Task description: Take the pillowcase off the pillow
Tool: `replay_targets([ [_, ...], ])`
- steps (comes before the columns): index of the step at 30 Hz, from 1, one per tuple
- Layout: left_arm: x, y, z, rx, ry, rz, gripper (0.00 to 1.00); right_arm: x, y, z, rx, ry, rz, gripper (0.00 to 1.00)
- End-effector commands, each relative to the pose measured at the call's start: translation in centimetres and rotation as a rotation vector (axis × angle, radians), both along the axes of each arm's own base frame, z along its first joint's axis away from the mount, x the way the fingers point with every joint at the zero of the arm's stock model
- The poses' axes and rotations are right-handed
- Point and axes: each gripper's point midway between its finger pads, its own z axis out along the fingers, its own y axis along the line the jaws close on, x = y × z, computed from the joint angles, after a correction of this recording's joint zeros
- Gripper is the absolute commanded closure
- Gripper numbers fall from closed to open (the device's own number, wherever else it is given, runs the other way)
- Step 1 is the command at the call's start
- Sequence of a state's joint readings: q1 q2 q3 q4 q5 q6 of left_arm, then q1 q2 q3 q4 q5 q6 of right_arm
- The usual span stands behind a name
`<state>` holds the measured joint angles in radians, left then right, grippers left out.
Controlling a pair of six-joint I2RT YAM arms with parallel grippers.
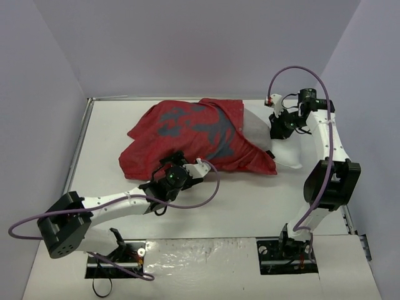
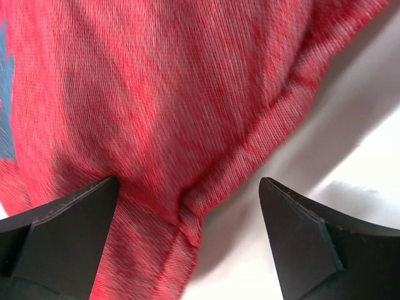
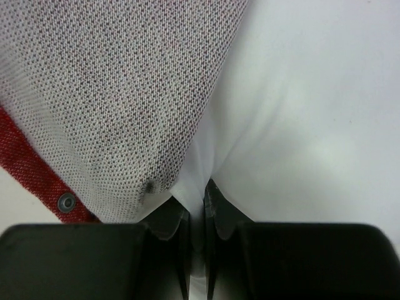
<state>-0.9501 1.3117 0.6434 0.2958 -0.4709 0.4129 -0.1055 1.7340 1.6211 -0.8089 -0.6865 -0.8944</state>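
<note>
The red pillowcase (image 1: pixel 187 134) lies crumpled across the middle of the table and covers most of the white pillow (image 1: pixel 262 128), whose right end sticks out. My left gripper (image 1: pixel 177 169) is open at the pillowcase's near edge. In the left wrist view a folded seam of the pillowcase (image 2: pixel 187 212) lies between the spread fingers (image 2: pixel 69 219). My right gripper (image 1: pixel 279 127) is shut on the pillow's exposed right end. In the right wrist view white pillow fabric (image 3: pixel 197 206) is pinched between the jaws, beside the pillowcase's pale mesh lining (image 3: pixel 106 94) and red snap-button edge (image 3: pixel 37 175).
The white table (image 1: pixel 250 206) has a raised rim on the left (image 1: pixel 78 150) and purple walls behind. Both arm bases stand at the near edge, with purple cables looping off each arm.
</note>
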Motion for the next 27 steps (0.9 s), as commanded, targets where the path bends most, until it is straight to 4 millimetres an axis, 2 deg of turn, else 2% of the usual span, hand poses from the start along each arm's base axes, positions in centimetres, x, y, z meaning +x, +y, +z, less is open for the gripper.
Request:
replay_targets([
  [1, 2.7, -0.5, 2.8, 0.076, -0.087, -0.057, 0.06, -2.7, 3.3, 1.5, 0.172, 0.092, 0.078, 1.0],
  [2, 3.4, -0.4, 2.2, 0.108, -0.078, -0.053, 0.05, -2.7, 3.4, 1.7, 0.173, 0.09, 0.079, 1.0],
  [3, 4.8, 0.2, 2.8, 0.101, -0.085, -0.023, 0.04, -2.7, 3.4, 1.8, 0.172, 0.087, 0.078, 1.0],
  [4, 5.4, 0.1, 2.6, 0.101, -0.076, -0.027, 0.04, -2.7, 3.4, 2.0, 0.17, 0.083, 0.076, 1.0],
  [5, 6.1, 0.1, 1.6, 0.123, -0.055, -0.025, 0.0, -2.7, 3.3, 2.1, 0.17, 0.086, 0.072, 1.0],
  [6, 7.0, 0.6, 1.4, 0.127, -0.046, -0.009, 0.03, -2.6, 3.2, 2.4, 0.168, 0.08, 0.071, 1.0],
  [7, 7.7, -0.1, 1.0, 0.126, -0.018, -0.029, 0.09, -2.6, 3.2, 2.6, 0.17, 0.078, 0.068, 1.0],
  [8, 8.2, -0.1, 0.9, 0.116, -0.007, -0.028, 0.26, -2.6, 3.1, 2.7, 0.167, 0.079, 0.067, 1.0],
  [9, 9.2, 0.3, 1.5, 0.091, -0.011, -0.003, 0.39, -2.6, 3.0, 2.8, 0.164, 0.077, 0.065, 1.0],
  [11, 9.9, 0.6, 1.3, 0.069, 0.001, 0.019, 0.64, -2.6, 2.9, 2.7, 0.16, 0.08, 0.06, 1.0],
  [12, 10.4, 1.4, 1.4, 0.06, 0.005, 0.04, 0.85, -2.6, 2.7, 2.6, 0.152, 0.083, 0.055, 1.0],
  [13, 10.8, 1.5, 2.2, 0.04, -0.004, 0.047, 0.97, -2.5, 2.6, 2.5, 0.146, 0.083, 0.053, 1.0],
  [15, 10.9, 1.7, 3.4, 0.003, -0.008, 0.045, 0.98, -2.4, 2.3, 2.5, 0.131, 0.083, 0.043, 1.0],
  [16, 10.7, 2.0, 5.4, -0.039, -0.022, 0.048, 0.98, -2.1, 1.8, 2.6, 0.108, 0.075, 0.033, 1.0],
  [18, 10.0, 1.7, 7.3, -0.086, -0.022, 0.019, 0.98, -1.6, 1.4, 2.5, 0.09, 0.078, 0.013, 1.0],
  [19, 9.3, 2.0, 9.7, -0.136, -0.057, 0.013, 0.98, -1.3, 1.0, 2.5, 0.07, 0.075, -0.002, 1.0],
  [21, 8.2, 2.2, 11.8, -0.222, -0.061, 0.007, 0.98, -0.4, 0.7, 2.9, 0.056, 0.066, -0.024, 1.0],
  [22, 7.3, 2.6, 14.1, -0.276, -0.09, 0.001, 0.98, 0.0, 0.5, 3.0, 0.054, 0.072, -0.048, 1.0],
  [23, 6.7, 3.0, 15.2, -0.337, -0.087, 0.013, 0.98, 0.5, 0.3, 3.6, 0.048, 0.055, -0.058, 1.0],
  [24, 6.1, 3.3, 15.9, -0.36, -0.081, 0.013, 0.98, 0.8, 0.3, 3.7, 0.045, 0.054, -0.063, 0.97],
  [25, 5.0, 3.9, 17.8, -0.429, -0.097, 0.022, 0.98, 1.0, 0.3, 4.1, 0.038, 0.042, -0.068, 0.85],
  [26, 4.7, 4.7, 18.7, -0.467, -0.105, 0.046, 0.98, 1.2, 0.3, 4.5, 0.03, 0.03, -0.069, 0.77],
  [27, 4.3, 5.4, 19.2, -0.49, -0.098, 0.071, 0.98, 1.6, 0.4, 5.8, 0.023, -0.01, -0.064, 0.68],
])
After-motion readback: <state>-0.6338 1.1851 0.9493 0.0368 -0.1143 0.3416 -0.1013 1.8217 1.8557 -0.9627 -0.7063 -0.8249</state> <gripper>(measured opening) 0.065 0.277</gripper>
